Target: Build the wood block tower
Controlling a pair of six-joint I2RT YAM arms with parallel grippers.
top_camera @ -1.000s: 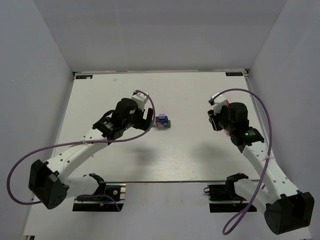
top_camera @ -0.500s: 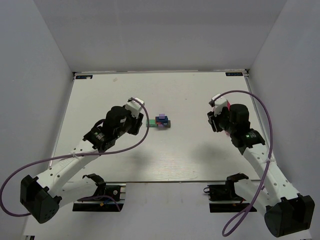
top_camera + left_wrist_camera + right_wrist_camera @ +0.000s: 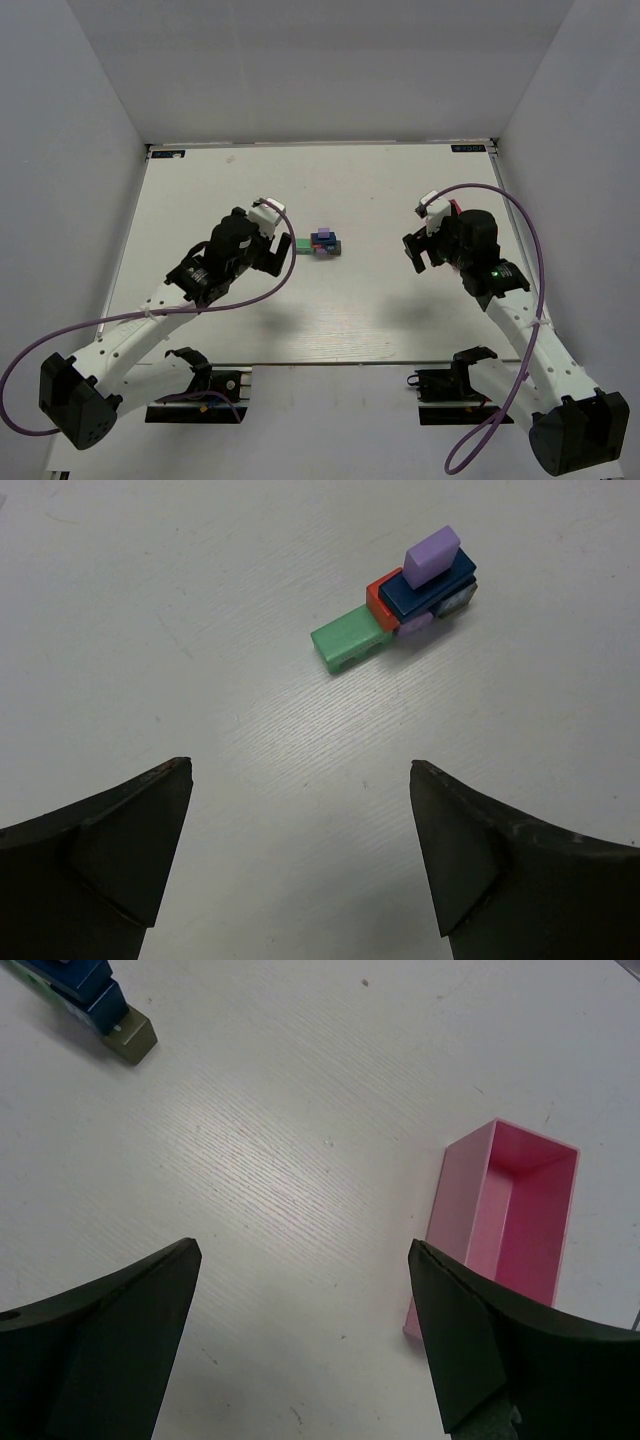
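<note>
Since no loose piece shows anywhere on the desk (image 3: pixel 350 320), we judge the build close to done. The tower (image 3: pixel 322 243) stands near the middle, a little toward the far edge, between the two arms. From the left wrist we see a purple block (image 3: pixel 432 555) on a dark blue block (image 3: pixel 425 588), with a red piece (image 3: pixel 382 598) beside it. A green bar (image 3: pixel 345 638) lies flat on the desk, touching the red.

The left gripper (image 3: pixel 277 241) hangs just beside the tower, jaws apart and empty. The right gripper (image 3: pixel 415 250) is well apart from it, also spread and empty.

If the green bar belongs higher, the left gripper is better placed to lift it, and would need a gentle pinch across the bar's sides. The pink tray (image 3: pixel 460 1200) by the right edge looks empty.

The desk is white with a faint wood grain, and plain pale walls (image 3: pixel 320 70) close it in on three sides.
</note>
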